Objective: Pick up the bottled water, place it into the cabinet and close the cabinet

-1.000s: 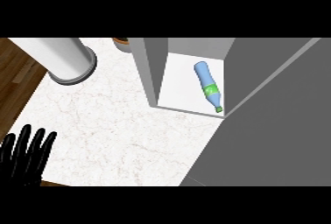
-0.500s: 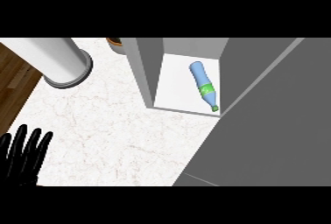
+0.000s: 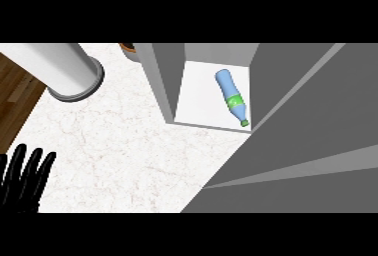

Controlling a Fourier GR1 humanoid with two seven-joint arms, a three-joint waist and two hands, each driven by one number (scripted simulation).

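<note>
1. My left hand (image 3: 22,180): black, at the lower left of the frame, over the near left corner of the desk. Its fingers are straight, spread a little and pointing up the frame. It holds nothing and touches nothing I can see.
2. Bottled water (image 3: 232,98): blue body, green band, green cap. It lies on its side on the white floor inside the cabinet, upper centre-right of the frame. The cap points to the lower right, near the shelf's front edge and close to the door.
3. Cabinet (image 3: 164,75): grey walls, open, standing on the desk.
4. Cabinet door (image 3: 310,125): a broad grey panel filling the right of the frame, not closed.
5. Desk (image 3: 125,150): white marbled top, centre of the frame.
6. White cylinder (image 3: 63,65): upright on a grey round base, upper left, well apart from the bottle.
7. Brown object (image 3: 128,47): at the top edge, just left of the cabinet, mostly cut off; I cannot tell what it is.
8. Wooden floor (image 3: 15,95): along the left edge.
</note>
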